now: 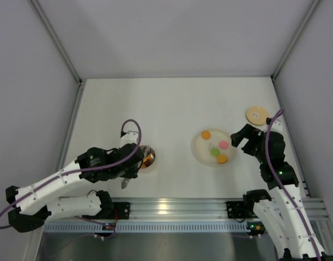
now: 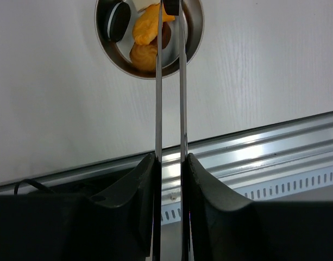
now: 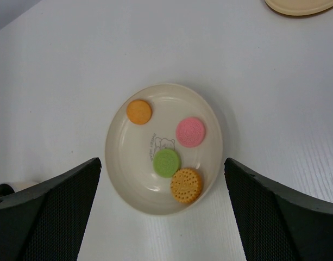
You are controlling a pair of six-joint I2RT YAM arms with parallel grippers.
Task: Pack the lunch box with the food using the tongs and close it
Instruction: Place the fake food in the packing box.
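Slim metal tongs (image 2: pixel 158 81) clamped in the closed left gripper (image 2: pixel 170 163), 2 arms pressed nearly parallel with a narrow gap, tips over the open steel lunch box (image 2: pixel 193 32) holding orange, black and brown food (image 2: pixel 147 30), tip grip unclear, right gripper (image 1: pixel 239 138) spread wide above a plate (image 3: pixel 128 179) with 4 biscuits

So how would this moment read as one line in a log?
left gripper: shut on tongs, tips over lunch box | right gripper: open, facing plate | food: four pieces on plate | lid: off

The tongs (image 2: pixel 158 98) reach over the pot (image 2: pixel 194 32), which has food (image 2: pixel 146 30) in it. The plate (image 1: pixel 199 149) with four pieces (image 3: pixel 190 131) lies well right of them, and the lid (image 1: pixel 257 115) is farther right, behind.
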